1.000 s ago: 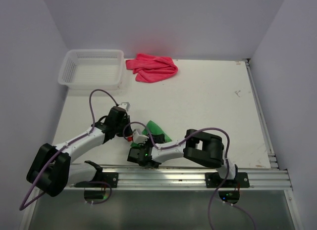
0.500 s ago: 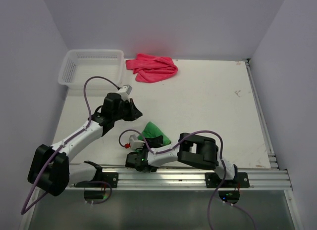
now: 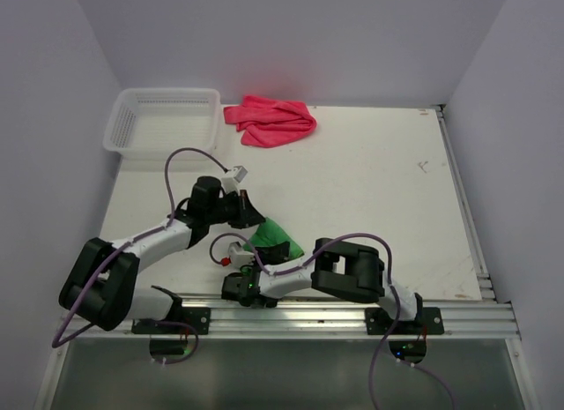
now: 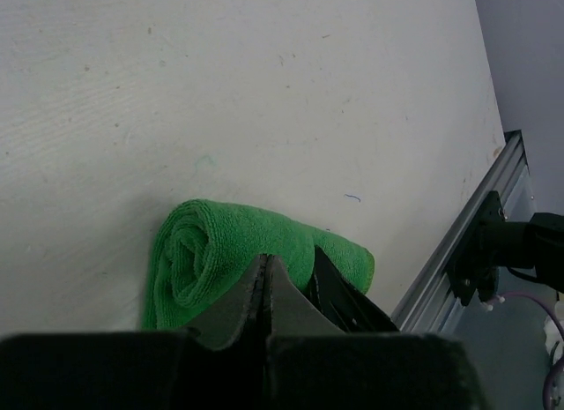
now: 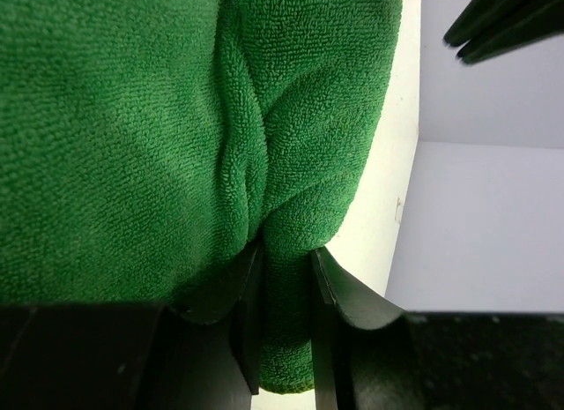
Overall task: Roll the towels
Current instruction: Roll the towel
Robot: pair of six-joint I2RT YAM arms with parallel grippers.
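1. Bright green fleecy towel [image 3: 277, 237] is rolled into a short fat cylinder on the white tabletop [image 3: 379, 190], near the front edge, between the two wrists; the left wrist view shows the spiral at one end
2. Right gripper [image 5: 284, 251] comes in low from the front rail side, jaws clamped on a fold of the green roll, fleece bunched up between them
3. Left gripper [image 4: 267, 278]: jaws pressed together, nothing in them; the tip sits just at the roll's far-left side, and I cannot tell whether it touches the cloth
4. Pink-red fleecy towel [image 3: 270, 121] lies crumpled and unrolled at the far edge of the table, well apart from both arms
5. White plastic mesh basket [image 3: 161, 147] sits in the far-left corner, just beside the pink-red towel, not touching it
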